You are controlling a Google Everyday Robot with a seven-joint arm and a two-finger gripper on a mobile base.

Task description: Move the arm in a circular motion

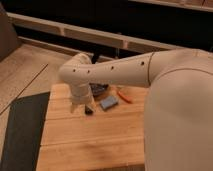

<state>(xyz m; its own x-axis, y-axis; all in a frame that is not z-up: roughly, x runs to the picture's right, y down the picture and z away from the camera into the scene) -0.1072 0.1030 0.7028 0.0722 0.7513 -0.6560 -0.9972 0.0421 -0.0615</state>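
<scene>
The cream-white arm [125,70] reaches in from the right, a thick tube with small dark screw holes. It bends at a bulbous joint [75,70] and points down over the far left part of the wooden table [90,145]. The gripper [86,107] hangs at the end of the wrist, well above the table top. A pale finger and a small dark part of it show below the white wrist. The arm's big shoulder segment [180,115] fills the right side of the view.
A small blue-grey block [108,103] lies on the table right of the gripper. An orange tool [125,96] lies beyond it, and a dark object [99,89] sits behind the wrist. A dark mat [22,130] borders the table's left. A pale rail [75,31] runs along the back.
</scene>
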